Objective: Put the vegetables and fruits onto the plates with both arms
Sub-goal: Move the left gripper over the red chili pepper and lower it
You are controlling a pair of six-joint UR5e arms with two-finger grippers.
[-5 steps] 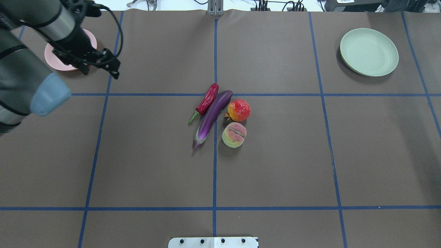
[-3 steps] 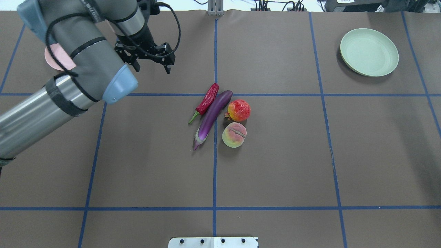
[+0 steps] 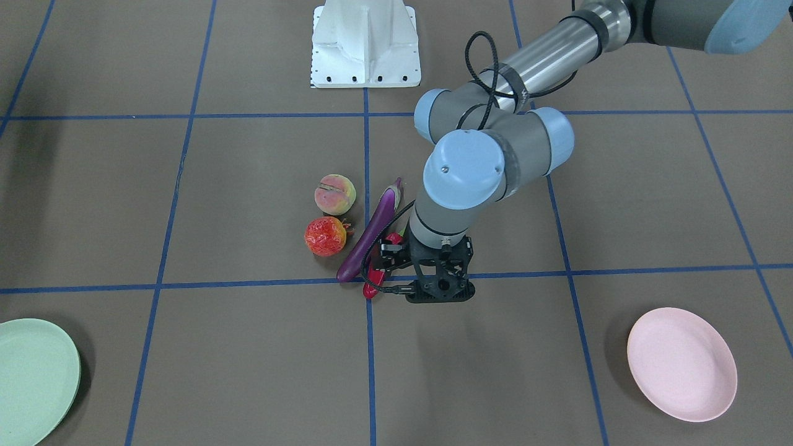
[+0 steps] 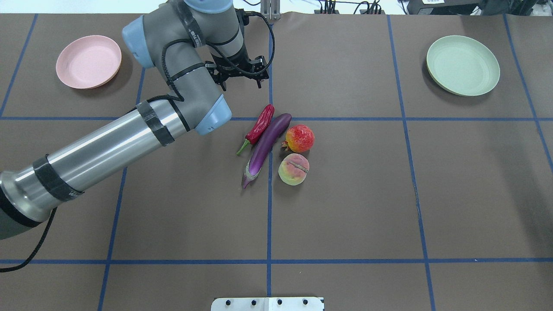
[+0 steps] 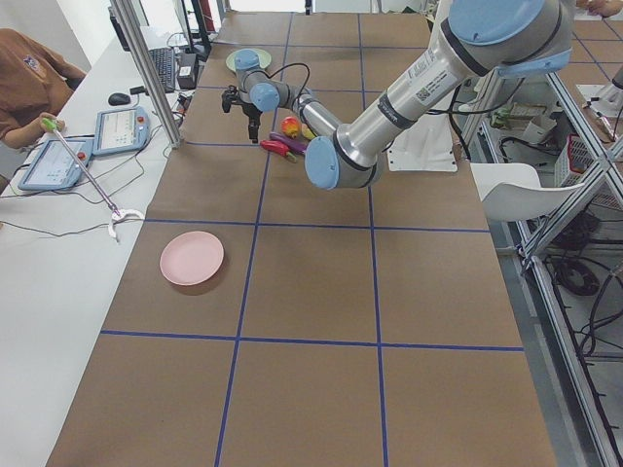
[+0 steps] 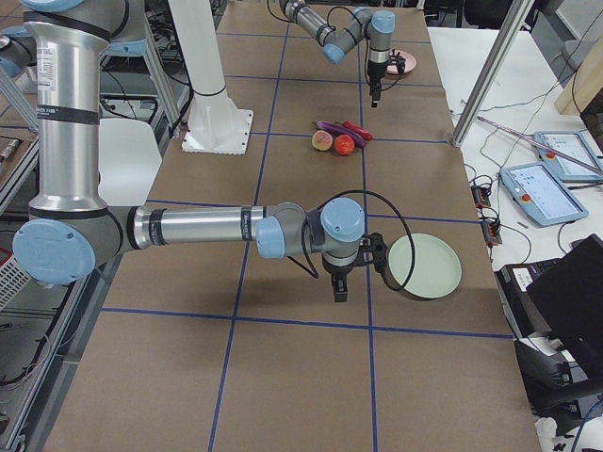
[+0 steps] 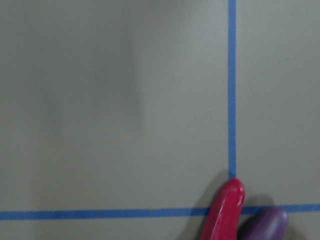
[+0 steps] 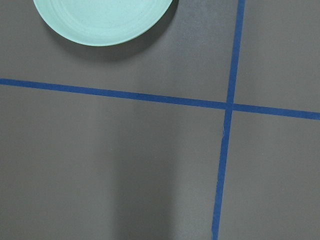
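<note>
The red chili pepper (image 4: 260, 125), purple eggplant (image 4: 267, 147), pomegranate-like fruit (image 4: 300, 138) and peach (image 4: 293, 169) lie together at the table's middle. The pink plate (image 4: 88, 61) sits far left, the mint green plate (image 4: 462, 65) far right; both are bare. My left gripper (image 4: 242, 84) is open and empty, hovering just beyond the chili's tip. The left wrist view shows the chili tip (image 7: 225, 210) and eggplant tip (image 7: 265, 225) at its lower edge. My right gripper (image 6: 340, 292) shows clearly only in the exterior right view, next to the green plate (image 6: 424, 266); I cannot tell if it is open.
Blue tape lines (image 4: 269, 216) grid the brown table cover. The white base block (image 4: 268, 303) sits at the near edge. A side bench with tablets (image 5: 119, 129) and a person runs along the far side.
My left arm has swung right, from over the pink plate to just beyond the chili's tip. The pink plate is now uncovered. The produce has not moved.
</note>
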